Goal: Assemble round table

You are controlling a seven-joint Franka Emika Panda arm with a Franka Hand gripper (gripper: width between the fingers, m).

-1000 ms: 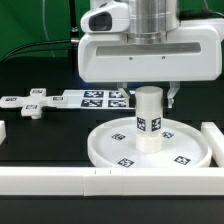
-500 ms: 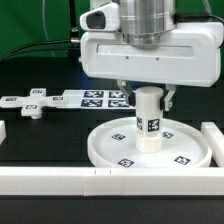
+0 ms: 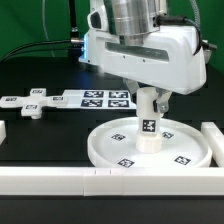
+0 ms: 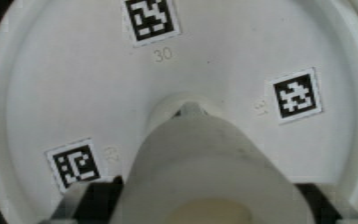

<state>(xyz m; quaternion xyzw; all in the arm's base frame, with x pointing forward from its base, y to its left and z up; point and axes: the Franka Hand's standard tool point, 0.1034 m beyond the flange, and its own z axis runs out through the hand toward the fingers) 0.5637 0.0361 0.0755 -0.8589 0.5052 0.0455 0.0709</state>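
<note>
Grips the short cylinder (image 3: 149, 130) tight in the tool (image 3: 150, 98), upright over the big round disc (image 3: 105, 150), maybe touching it.

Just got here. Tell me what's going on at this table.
The robot arm's pincer is shut on the short thick cylinder, which stands upright at the centre of the large round disc. The arm's head sits twisted askew above it, so it is probably seating or turning the cylinder into the disc. The flat cross-shaped piece lies untouched on the black table, off to the exterior view's left, next to the marker board.
</note>
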